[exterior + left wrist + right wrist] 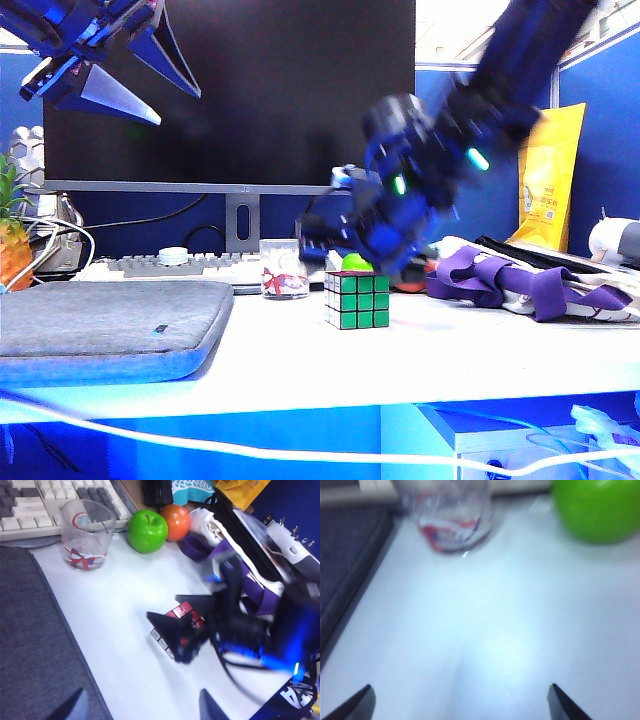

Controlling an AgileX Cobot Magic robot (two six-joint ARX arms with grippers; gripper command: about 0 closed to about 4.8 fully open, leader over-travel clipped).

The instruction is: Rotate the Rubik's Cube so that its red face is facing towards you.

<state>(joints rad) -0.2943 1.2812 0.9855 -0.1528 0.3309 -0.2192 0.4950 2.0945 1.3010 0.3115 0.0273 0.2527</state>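
From the outside camera, the Rubik's Cube (357,300) sits on the white table (400,360). Its green side faces the camera. The right gripper (385,250) is blurry, just above and behind the cube, not touching it. The left gripper (150,75) hangs high up at the top left, far from the cube, its fingers spread with nothing between them.

From the left wrist camera, the cube (172,630) lies on the table, partly hidden by the right gripper (175,635) over it. A red face (187,611) shows on top. A green apple (147,531) and a glass cup (87,534) stand farther away.

From the right wrist camera, the right gripper's (460,702) jaws are wide apart and empty. The cube is not seen here, only the apple (597,510) and cup (447,517).
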